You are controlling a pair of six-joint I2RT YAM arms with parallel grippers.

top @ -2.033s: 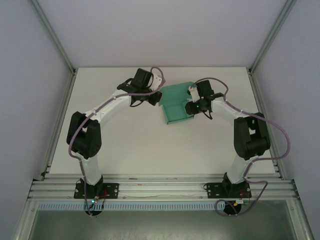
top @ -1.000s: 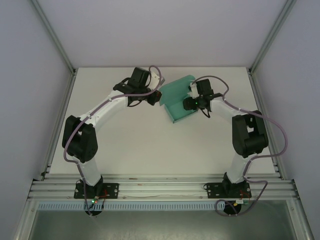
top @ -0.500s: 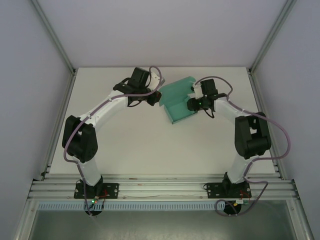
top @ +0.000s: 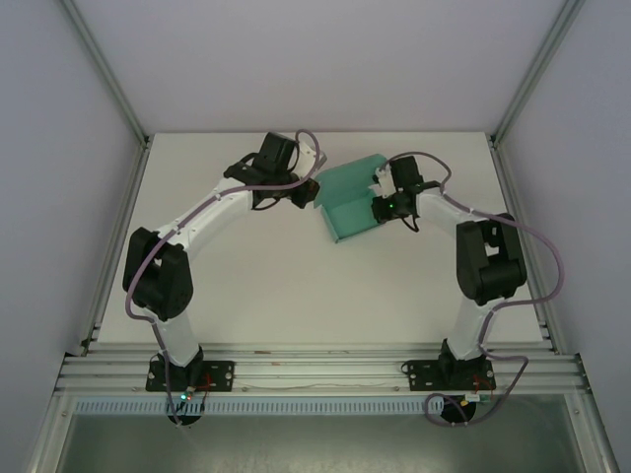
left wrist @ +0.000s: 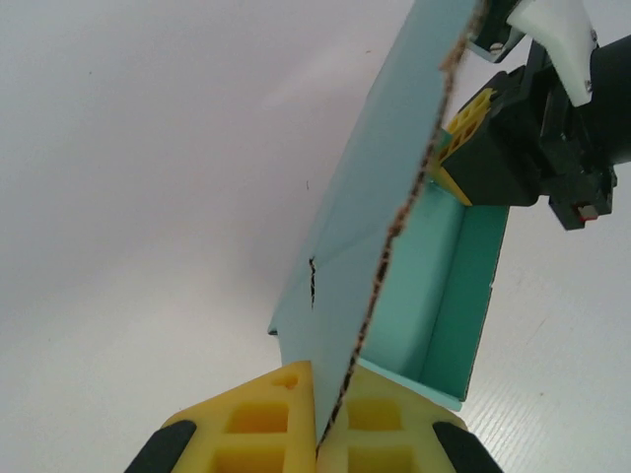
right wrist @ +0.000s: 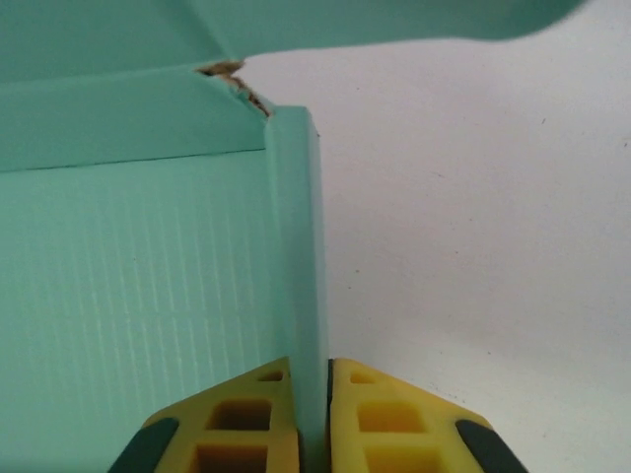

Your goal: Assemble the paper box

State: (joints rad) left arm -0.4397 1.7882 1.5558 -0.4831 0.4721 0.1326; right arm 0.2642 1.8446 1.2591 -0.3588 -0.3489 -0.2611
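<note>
top external view: the paper box (top: 347, 202) sits on the far half of the table (top: 296, 296), a little right of the table's middle and well apart from its near edge. it is only partly folded. one broad panel is tilted up on the side toward the table's far edge, and a lower part lies toward the table's near edge. the left gripper (top: 308, 193) meets the box on the side facing the table's left edge, and the right gripper (top: 380, 203) meets it on the side facing the table's right edge, so the box lies between the two.

left wrist view: the left gripper (left wrist: 317, 399) is clenched, its yellow pads (left wrist: 266, 414) pressed together on the ragged brownish edge of a raised teal panel. that panel stands steeply above the table and has a short dark slit in its face. past the panel the box's inner trough shows. at the box's other side the right gripper (left wrist: 463, 138) shows its black body and yellow pads against the card.

right wrist view: the right gripper (right wrist: 314, 399) is clamped on a thin upright side wall of the box, one pad on each face of it. the ribbed inner surface of the paper box (right wrist: 138, 296) lies left of that wall, and bare table (right wrist: 473, 217) lies right of it. another teal flap hangs across the top of the view, with a small torn spot at the inner corner.
</note>
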